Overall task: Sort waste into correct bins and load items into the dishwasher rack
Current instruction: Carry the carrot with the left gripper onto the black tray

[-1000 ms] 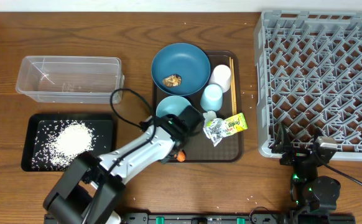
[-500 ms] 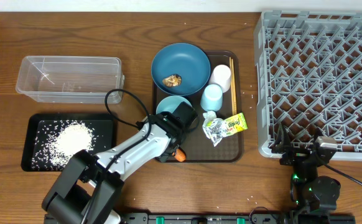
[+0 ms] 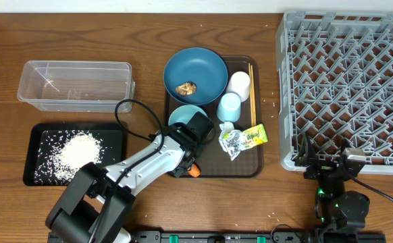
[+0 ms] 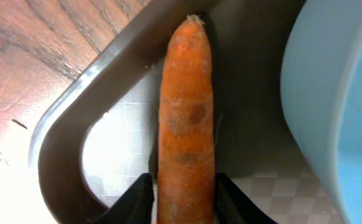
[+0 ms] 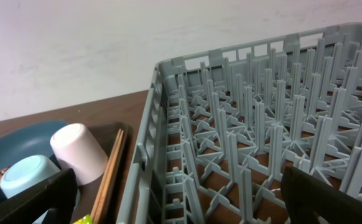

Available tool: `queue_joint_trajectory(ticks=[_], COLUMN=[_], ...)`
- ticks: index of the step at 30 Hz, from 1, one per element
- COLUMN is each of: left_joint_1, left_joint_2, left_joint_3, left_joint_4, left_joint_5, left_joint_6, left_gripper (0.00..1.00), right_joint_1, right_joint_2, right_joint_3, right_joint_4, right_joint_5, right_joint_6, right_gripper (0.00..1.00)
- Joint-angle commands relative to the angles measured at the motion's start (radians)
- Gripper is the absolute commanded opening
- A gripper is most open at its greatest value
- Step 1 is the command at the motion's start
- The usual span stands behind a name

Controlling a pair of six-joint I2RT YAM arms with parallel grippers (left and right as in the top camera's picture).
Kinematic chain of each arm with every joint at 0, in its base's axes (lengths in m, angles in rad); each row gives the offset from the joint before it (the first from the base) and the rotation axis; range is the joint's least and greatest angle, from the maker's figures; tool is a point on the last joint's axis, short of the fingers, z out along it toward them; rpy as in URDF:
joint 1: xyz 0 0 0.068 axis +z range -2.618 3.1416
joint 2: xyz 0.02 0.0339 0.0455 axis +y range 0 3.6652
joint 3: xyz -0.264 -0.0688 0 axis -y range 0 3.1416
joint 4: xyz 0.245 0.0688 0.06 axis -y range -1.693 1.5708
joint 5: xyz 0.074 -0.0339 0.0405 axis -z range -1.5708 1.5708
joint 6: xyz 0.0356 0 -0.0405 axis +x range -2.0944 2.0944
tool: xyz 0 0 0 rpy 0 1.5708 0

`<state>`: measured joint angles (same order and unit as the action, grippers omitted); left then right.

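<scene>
The carrot (image 4: 186, 118) is orange with brownish blotches; the serving tray (image 4: 60, 149) is dark brown with a faint checked pattern. The dish (image 3: 208, 64) is deep blue, the bowl (image 3: 181, 115) and one cup (image 3: 229, 106) pale blue, the other cup (image 3: 240, 84) whitish. The wrapper (image 3: 245, 138) is green, yellow and white, the rice (image 3: 75, 152) white, its tray (image 3: 116, 144) black, the rack (image 3: 345, 81) a grey lattice.

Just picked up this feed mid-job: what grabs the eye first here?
The orange carrot fills the left wrist view, lying in the brown tray's corner with the left gripper's fingers against both its sides. Overhead, a white rice heap stands out in the black tray at the left, and the big grey rack at the right.
</scene>
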<state>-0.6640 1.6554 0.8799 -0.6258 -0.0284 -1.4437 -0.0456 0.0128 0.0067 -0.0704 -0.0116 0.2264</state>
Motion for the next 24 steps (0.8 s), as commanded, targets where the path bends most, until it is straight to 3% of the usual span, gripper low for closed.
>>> queue_joint_trajectory(ticks=[1,13,24], left_joint_1=[-0.003,-0.002,-0.002], left_joint_2=[0.011,-0.019,-0.21], left_joint_3=[-0.008,-0.007,-0.007], left_joint_4=[-0.016,-0.028,-0.07], left_joint_5=[-0.001,-0.002,-0.002], left_joint_6=[-0.001,0.014,0.036], left_gripper=[0.26,0.19,0.19], right_joint_1=[-0.016,-0.016,-0.016], right_joint_2=[-0.002,-0.002,-0.002], right_joint_3=[-0.001,-0.001,-0.001], right_joint_4=[-0.004,-0.004,-0.004], right_joint_5=[-0.007,-0.007,-0.007], right_joint_6=[-0.003,-0.003,-0.003], right_gripper=[0.99,0.99,0.99])
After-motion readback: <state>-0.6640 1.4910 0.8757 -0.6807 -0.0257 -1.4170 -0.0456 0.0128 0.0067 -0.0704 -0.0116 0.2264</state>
